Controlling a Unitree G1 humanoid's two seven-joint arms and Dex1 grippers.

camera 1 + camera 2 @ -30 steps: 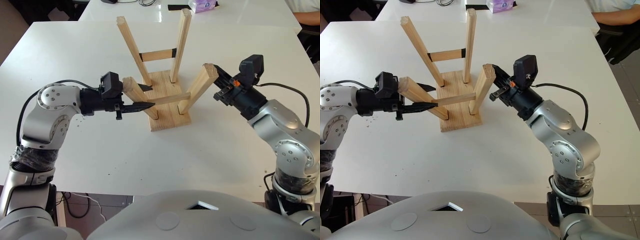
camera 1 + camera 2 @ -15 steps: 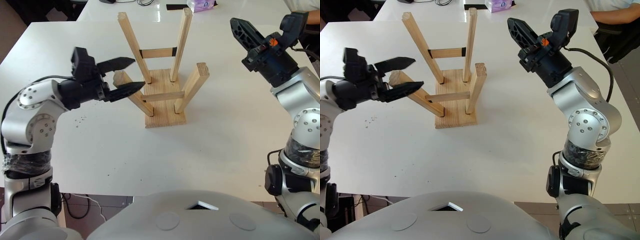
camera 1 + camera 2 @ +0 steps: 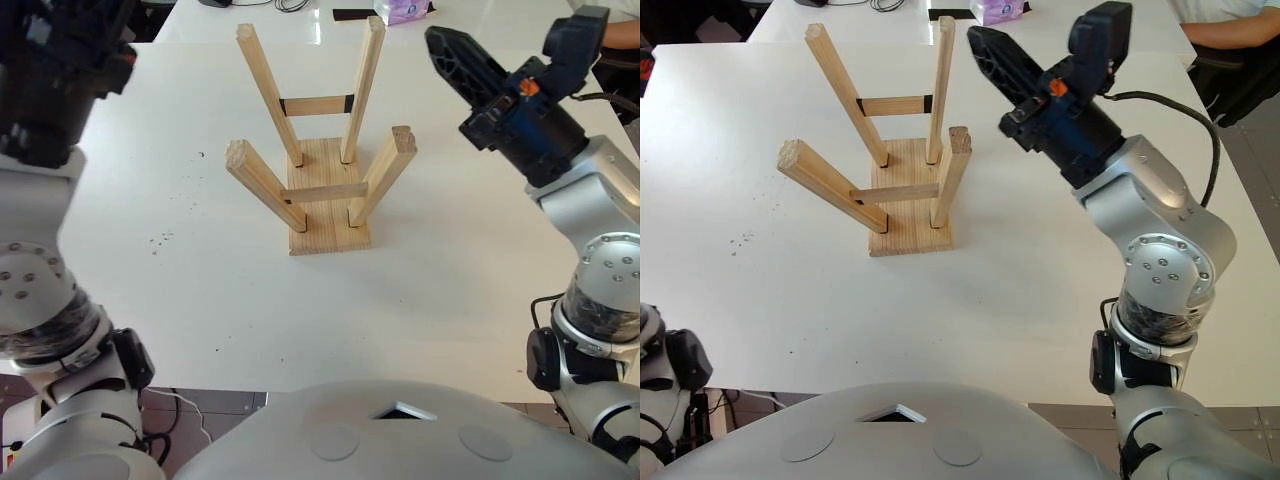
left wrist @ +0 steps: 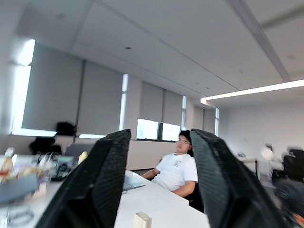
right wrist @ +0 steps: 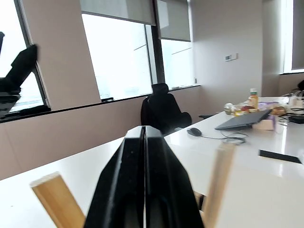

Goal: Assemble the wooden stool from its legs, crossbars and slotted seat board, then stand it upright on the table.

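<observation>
Stool [image 3: 322, 190] upside down on the table [image 3: 460, 280], toward the far edge; seat board [image 3: 335, 238] flat, legs [image 3: 268, 95] up. It needs flipping. Right claw [image 3: 442, 45] pinched shut, empty, raised just right of the legs, so likely the nearer arm; left claw [image 4: 159, 142] open, empty, raised.

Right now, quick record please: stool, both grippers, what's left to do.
stool: assembled, upside down
seat board: flat on table, legs pointing up
crossbars: two, fitted between legs
left gripper: open, empty
right gripper: shut, empty, in the air right of the stool
left to do: turn stool upright
</observation>
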